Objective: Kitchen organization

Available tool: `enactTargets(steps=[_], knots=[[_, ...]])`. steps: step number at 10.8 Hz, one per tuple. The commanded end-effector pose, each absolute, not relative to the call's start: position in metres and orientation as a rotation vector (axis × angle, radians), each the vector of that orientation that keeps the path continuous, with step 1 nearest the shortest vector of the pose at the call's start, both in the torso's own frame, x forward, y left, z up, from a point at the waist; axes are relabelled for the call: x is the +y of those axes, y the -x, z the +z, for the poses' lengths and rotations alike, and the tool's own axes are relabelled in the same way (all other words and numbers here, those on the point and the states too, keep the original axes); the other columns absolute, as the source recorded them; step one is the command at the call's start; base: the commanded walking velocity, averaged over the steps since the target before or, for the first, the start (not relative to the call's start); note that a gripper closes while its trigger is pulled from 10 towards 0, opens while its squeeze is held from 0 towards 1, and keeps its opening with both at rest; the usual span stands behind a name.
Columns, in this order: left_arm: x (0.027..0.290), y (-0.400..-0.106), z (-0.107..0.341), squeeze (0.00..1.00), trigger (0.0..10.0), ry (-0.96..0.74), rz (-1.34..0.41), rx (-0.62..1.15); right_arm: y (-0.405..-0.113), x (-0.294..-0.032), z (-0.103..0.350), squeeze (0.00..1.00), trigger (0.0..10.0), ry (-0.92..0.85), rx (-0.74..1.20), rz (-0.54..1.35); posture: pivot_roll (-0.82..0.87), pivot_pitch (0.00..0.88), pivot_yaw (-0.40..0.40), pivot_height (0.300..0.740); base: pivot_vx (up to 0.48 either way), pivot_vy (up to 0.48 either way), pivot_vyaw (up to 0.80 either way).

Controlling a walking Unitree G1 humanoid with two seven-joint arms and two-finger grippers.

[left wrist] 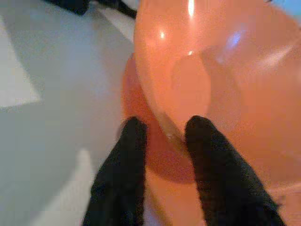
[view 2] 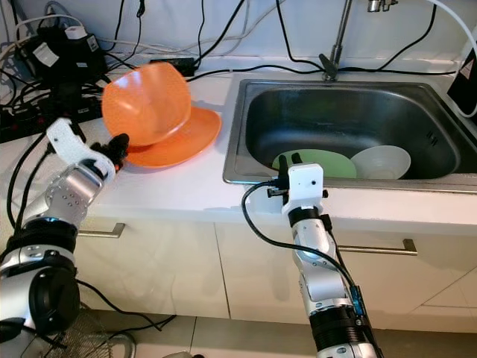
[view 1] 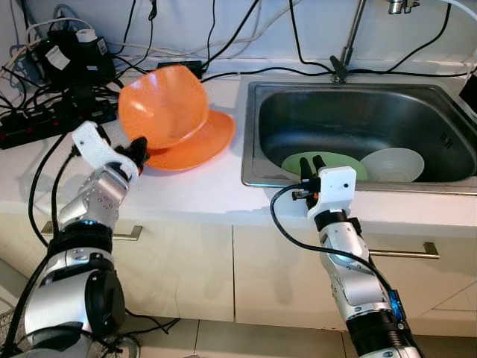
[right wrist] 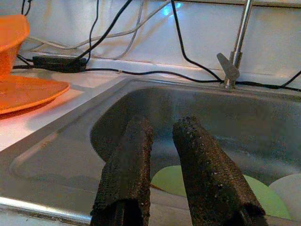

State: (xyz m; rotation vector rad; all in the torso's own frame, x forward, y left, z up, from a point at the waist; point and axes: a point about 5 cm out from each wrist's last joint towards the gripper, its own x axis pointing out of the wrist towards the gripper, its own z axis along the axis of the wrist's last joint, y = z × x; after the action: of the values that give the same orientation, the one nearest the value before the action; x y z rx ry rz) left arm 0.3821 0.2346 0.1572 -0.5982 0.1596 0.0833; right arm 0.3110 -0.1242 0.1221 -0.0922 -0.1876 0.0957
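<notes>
My left gripper [view 1: 138, 149] is open at the rim of an orange bowl [view 1: 164, 104], which is tipped up on its side over an orange plate [view 1: 201, 145] on the white counter. In the left wrist view one finger sits inside the bowl [left wrist: 225, 70] and the other outside, with the plate [left wrist: 160, 165] just below. My right gripper [view 1: 311, 164] hovers at the front edge of the steel sink [view 1: 335, 119], pointing into it, its fingers [right wrist: 134, 155] a narrow gap apart and holding nothing. A green plate [view 1: 339, 162] and a white bowl [view 1: 393, 164] lie in the sink.
Black power strips, adapters and tangled cables [view 1: 52, 67] crowd the counter's back left, and cables run along the wall behind the sink. A faucet [view 1: 350, 37] stands at the sink's back edge. Bare counter [view 1: 186, 194] lies in front of the plate.
</notes>
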Motion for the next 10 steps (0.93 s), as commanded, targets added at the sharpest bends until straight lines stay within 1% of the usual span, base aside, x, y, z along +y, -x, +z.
enactTargets(steps=[1, 7, 10], knots=[[0.2327, -0.3842, 0.1594, 0.0, 0.0, 0.599, 0.074, 0.158, -0.3118, -0.1258, 0.1195, 0.0, 10.0, 0.097, -0.168, 0.085, 0.02, 0.0, 0.065, 0.74, 0.0, 0.0, 0.0], [0.2337, -0.3834, 0.1578, 0.0, 0.0, 0.622, 0.074, 0.144, -0.3119, -0.125, 0.1193, 0.0, 10.0, 0.095, -0.167, 0.085, 0.02, 0.0, 0.066, 0.74, 0.0, 0.0, 0.0], [0.2303, -0.3842, 0.1643, 0.0, 0.0, 0.645, 0.04, 0.088, -0.3118, -0.1253, 0.1195, 0.0, 10.0, 0.095, -0.168, 0.082, 0.02, 0.0, 0.066, 0.74, 0.0, 0.0, 0.0]])
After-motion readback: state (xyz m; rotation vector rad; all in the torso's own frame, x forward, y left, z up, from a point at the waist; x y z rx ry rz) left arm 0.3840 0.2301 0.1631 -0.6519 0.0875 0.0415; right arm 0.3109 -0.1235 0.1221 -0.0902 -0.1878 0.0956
